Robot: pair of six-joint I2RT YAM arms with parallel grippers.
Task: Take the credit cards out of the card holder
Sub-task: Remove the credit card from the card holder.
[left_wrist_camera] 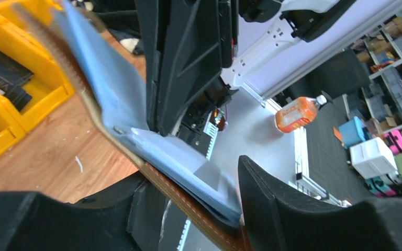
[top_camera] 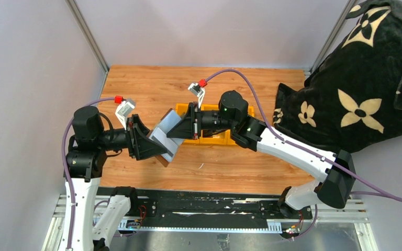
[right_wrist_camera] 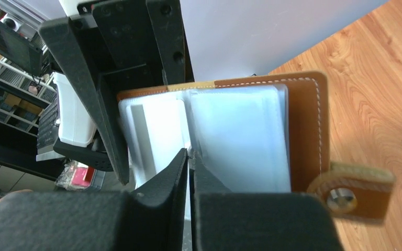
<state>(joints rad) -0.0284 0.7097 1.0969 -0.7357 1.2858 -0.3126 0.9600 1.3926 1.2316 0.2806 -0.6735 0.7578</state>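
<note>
As right hand pinches card holder, left hand straddles it

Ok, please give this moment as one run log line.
left gripper: open around holder | right gripper: shut on holder | black cards: in bin

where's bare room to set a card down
Free: the wooden tabletop strip between the yellow plastic bin and the black rail, and the far strip behind that bin. Crowded mid-left, where left pincer and right pincer meet at the brown bifold card holder; the black flowered blanket covers the right.
</note>
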